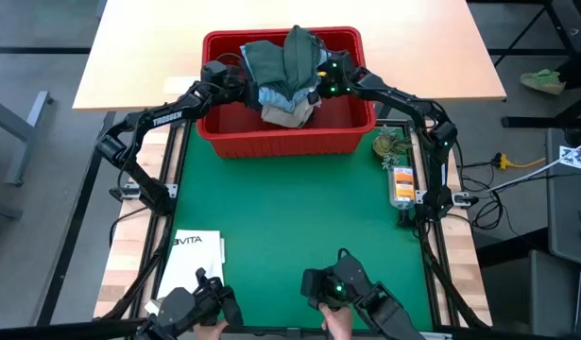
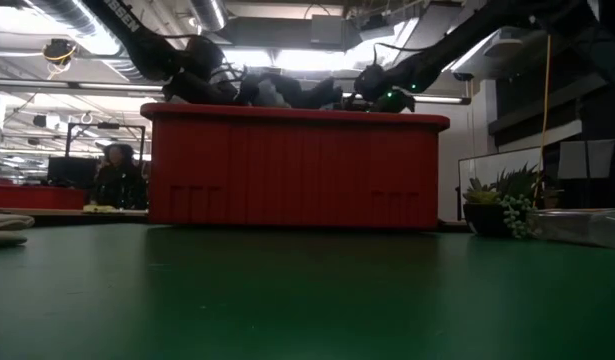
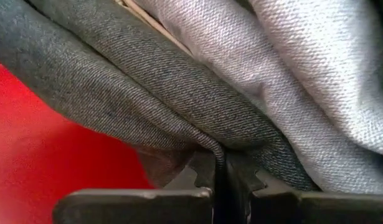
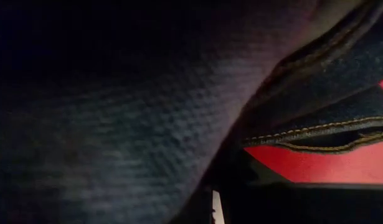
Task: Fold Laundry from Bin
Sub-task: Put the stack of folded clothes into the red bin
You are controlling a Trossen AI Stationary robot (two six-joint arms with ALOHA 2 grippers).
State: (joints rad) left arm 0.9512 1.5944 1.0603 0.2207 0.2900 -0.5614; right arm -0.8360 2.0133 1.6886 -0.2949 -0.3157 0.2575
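The red bin [image 1: 281, 142] stands at the far middle of the green mat [image 1: 290, 217], with laundry [image 1: 288, 90] heaped in it: a dark green piece [image 1: 271, 59] on top, light blue and khaki cloth beneath. My left gripper [image 1: 238, 83] reaches in over the bin's left rim and is shut on dark grey-green cloth [image 3: 147, 93]. My right gripper [image 1: 320, 85] reaches in from the right rim against the heap. Dark cloth [image 4: 116, 124] fills its wrist view and hides its fingers. A navy seam with yellow stitching [image 4: 316, 134] lies over the red bin floor [image 4: 316, 165]. My left gripper pinches a fold of the dark grey-green cloth [image 3: 217, 152] between its two fingers; the fold runs down into the gap between them. The fingers come from the table's left, slanting a little down. The cloth drapes slack over paler grey cloth [image 3: 316, 74] inside the bin. My right gripper lies close against the dark cloth, which hides its fingers; whether it holds any cloth I cannot tell.
A white tote printed VITA [image 1: 197, 250] lies at the mat's near left. A small potted plant [image 1: 392, 146] and a clear packet with an orange label [image 1: 401, 184] sit along the right edge. Two dark hand-held devices [image 1: 342, 288] are at the near edge, with a person's hand [image 1: 337, 326].
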